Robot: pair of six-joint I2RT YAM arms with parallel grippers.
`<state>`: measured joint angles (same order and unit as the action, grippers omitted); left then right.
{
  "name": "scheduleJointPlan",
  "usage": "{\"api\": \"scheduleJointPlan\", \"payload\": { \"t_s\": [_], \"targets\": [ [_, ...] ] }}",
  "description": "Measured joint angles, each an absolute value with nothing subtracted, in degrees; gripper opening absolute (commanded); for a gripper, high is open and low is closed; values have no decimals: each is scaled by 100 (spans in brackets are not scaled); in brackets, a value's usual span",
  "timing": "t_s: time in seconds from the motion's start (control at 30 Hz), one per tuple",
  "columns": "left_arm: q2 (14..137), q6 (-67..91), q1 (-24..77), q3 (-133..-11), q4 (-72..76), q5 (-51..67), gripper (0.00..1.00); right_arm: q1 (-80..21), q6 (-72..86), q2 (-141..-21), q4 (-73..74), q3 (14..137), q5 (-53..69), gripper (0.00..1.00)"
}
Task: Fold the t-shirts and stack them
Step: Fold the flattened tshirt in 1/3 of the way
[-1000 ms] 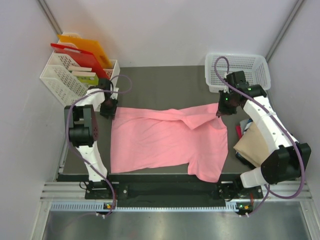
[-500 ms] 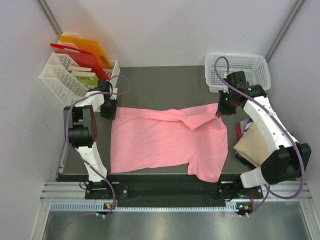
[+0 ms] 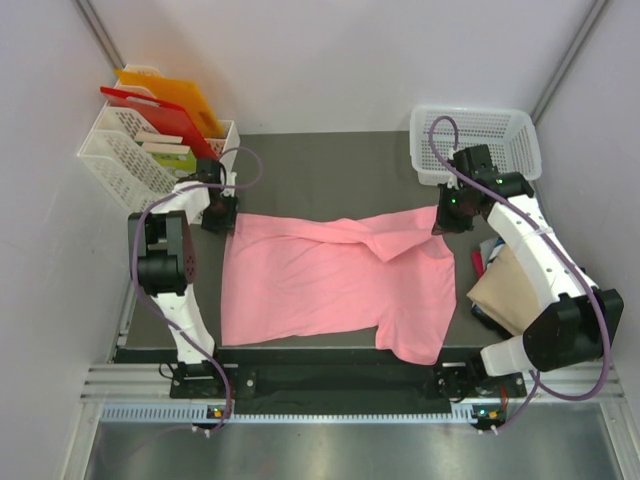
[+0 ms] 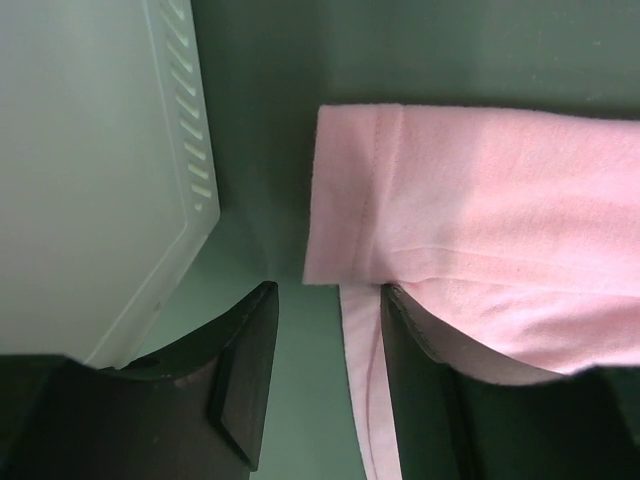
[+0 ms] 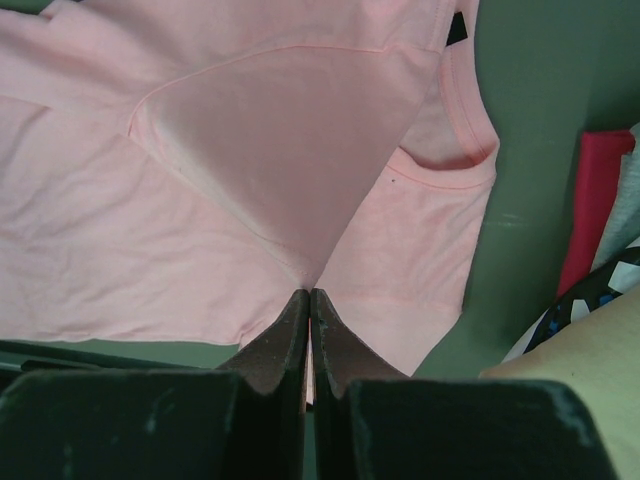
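The plain salmon-pink cloth t-shirt (image 3: 320,290) lies spread at centre frame. The right gripper (image 5: 310,296) pinches its upper right fold. The left gripper (image 4: 330,292) stands moderately wide at its upper left corner.

You have no text, label, brand or number to read in any view: the salmon-pink t-shirt (image 3: 320,285) shows plain cloth, and the green and beige items (image 3: 172,153) in the white rack (image 3: 112,168) are too small to make out
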<state>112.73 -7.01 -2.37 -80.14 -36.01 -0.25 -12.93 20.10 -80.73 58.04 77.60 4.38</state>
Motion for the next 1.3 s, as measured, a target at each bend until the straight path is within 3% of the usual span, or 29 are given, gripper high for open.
{"api": "scheduleJointPlan", "payload": {
  "t_s": [0.77, 1.1, 1.27, 1.3],
  "targets": [
    [11531, -672, -237, -8757, -3782, 340, 43, -1293, 2012, -8073, 5804, 7760, 425, 0],
    [11837, -626, -231, -8801, -3813, 377, 24, -1288, 2010, -8077, 5806, 7760, 432, 0],
    [11867, -617, -220, -8886, -3837, 390, 0, -1288, 2012, -8106, 5804, 7762, 436, 0],
    [11867, -622, -215, -8901, -3846, 392, 0, -1288, 2012, -8117, 5804, 7762, 436, 0]
  ]
}}
